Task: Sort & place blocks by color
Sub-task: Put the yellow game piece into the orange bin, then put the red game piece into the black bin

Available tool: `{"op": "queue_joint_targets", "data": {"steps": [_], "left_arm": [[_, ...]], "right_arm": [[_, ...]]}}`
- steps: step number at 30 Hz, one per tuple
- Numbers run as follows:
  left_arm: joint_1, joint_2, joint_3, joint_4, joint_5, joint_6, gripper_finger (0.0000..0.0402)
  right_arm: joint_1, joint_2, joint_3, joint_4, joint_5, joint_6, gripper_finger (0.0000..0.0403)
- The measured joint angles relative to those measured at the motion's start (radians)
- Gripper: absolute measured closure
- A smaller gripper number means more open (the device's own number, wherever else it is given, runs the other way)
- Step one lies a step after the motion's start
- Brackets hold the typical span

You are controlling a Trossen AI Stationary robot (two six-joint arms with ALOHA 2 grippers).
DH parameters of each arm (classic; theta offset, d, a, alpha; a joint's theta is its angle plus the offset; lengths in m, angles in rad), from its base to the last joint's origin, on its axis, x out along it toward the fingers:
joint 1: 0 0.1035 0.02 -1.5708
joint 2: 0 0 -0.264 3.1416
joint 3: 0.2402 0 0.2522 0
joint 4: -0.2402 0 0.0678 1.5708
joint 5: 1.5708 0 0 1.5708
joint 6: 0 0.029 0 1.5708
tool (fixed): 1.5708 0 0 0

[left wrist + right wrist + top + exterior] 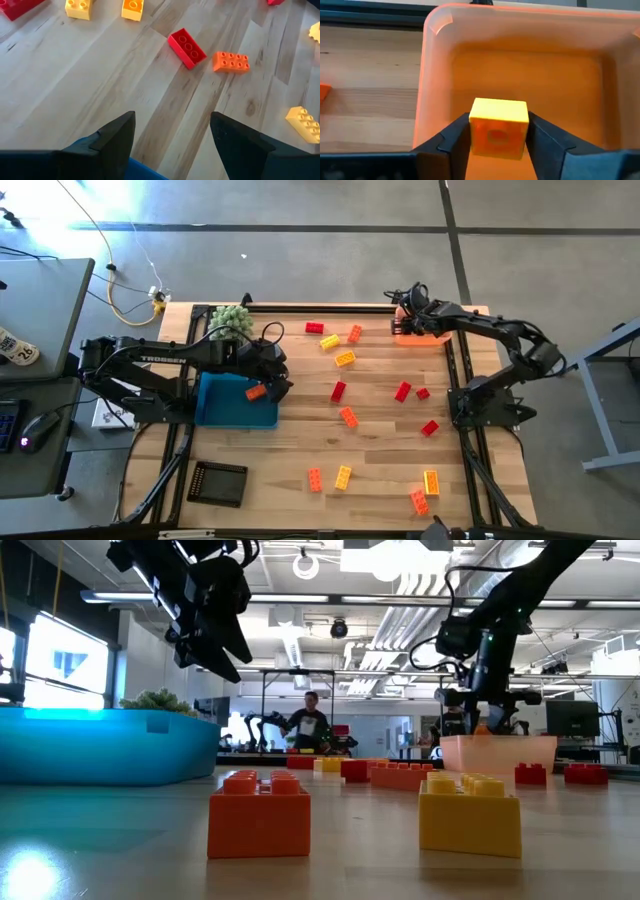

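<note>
Red, orange and yellow blocks lie scattered on the wooden table, among them a red one (338, 391) and an orange one (348, 417). One orange block (256, 391) lies in the blue tray (225, 412). My left gripper (172, 125) hangs open and empty above that tray's right rim (145, 173); beyond its fingers I see a red block (186, 47) and an orange block (231, 61) on the table. My right gripper (498, 131) is shut on a yellow block (498, 117) over the orange tray (520, 65) at the far right corner (420, 332). My right gripper pinches the yellow block between its two fingers, one finger (457, 135) on each opposite side wall (476, 131). The block is lifted clear and hangs above the floor of the orange tray. The low view shows the fingers (478, 690) pointing down at the tray from above.
A fuzzy green plant (230, 320) sits at the far left corner behind the blue tray. A black tray (218, 482) lies near the left front. More blocks lie near the front edge, such as a yellow one (431, 481) and an orange one (315, 479).
</note>
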State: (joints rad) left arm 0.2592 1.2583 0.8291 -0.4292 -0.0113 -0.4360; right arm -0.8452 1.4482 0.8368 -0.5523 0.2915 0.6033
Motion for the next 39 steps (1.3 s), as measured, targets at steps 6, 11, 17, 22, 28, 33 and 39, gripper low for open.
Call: {"op": "queue_joint_targets", "data": {"steps": [6, 11, 17, 22, 28, 33, 39], "left_arm": [[0.000, 0.000, 0.000, 0.000, -0.001, 0.045, 0.0156], [0.000, 0.000, 0.000, 0.000, -0.004, 0.087, 0.0156], [0.000, 0.000, 0.000, 0.000, -0.061, 0.103, 0.0156], [0.000, 0.000, 0.000, 0.000, -0.141, 0.133, 0.0156], [0.000, 0.000, 0.000, 0.001, -0.161, 0.168, 0.0156], [0.000, 0.000, 0.000, 0.003, -0.161, 0.179, 0.0156], [0.000, 0.000, 0.000, 0.008, -0.161, 0.249, 0.0156]], "right_arm": [[0.005, -0.021, 0.059, -0.096, -0.056, 0.028, 0.0199], [0.034, -0.037, 0.148, -0.241, -0.033, 0.072, 0.0198], [0.132, -0.057, 0.248, -0.388, -0.039, 0.160, 0.0197], [0.268, -0.077, 0.267, -0.432, -0.041, 0.303, 0.0197], [0.439, -0.078, 0.267, -0.464, -0.063, 0.492, 0.0196], [0.580, -0.078, 0.267, -0.465, -0.002, 0.689, 0.0196], [0.723, -0.077, 0.267, -0.469, 0.104, 0.940, 0.0196]]}}
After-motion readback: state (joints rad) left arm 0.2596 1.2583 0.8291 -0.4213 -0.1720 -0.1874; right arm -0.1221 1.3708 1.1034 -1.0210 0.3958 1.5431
